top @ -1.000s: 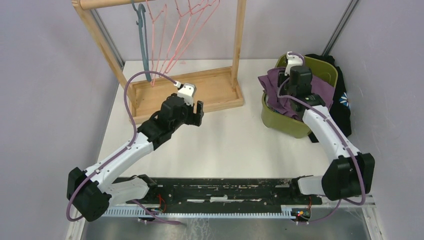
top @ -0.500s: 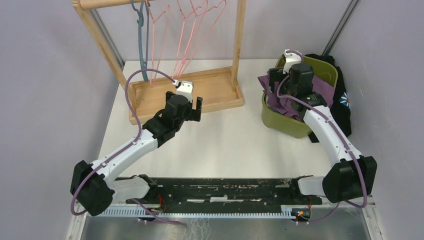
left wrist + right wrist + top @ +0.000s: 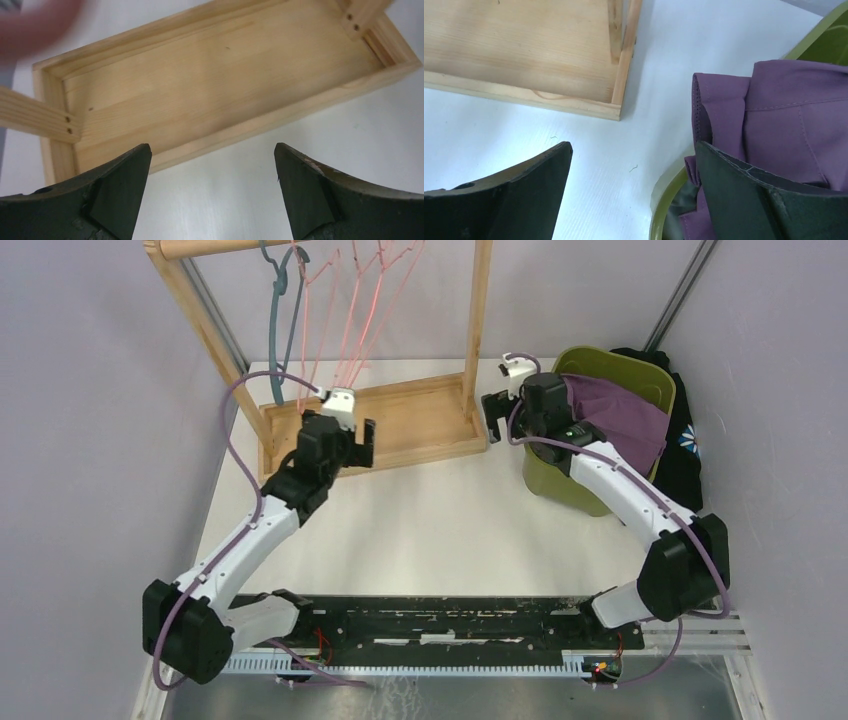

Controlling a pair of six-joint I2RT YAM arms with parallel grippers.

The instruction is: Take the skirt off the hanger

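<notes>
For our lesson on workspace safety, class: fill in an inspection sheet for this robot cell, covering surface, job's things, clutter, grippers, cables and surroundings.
Surface: white table, carrying a wooden rack and a green bin.
Job's things: purple skirt lies draped in the bin, on no hanger; pink hangers and a teal hanger hang bare on the rack's rail.
Clutter: black garment beside the bin.
Grippers: left gripper open, holding nothing, at the near rim of the rack's base; right gripper open, holding nothing, between rack and bin.
Cables: purple cable loops along each arm.
Surroundings: plain walls.
</notes>
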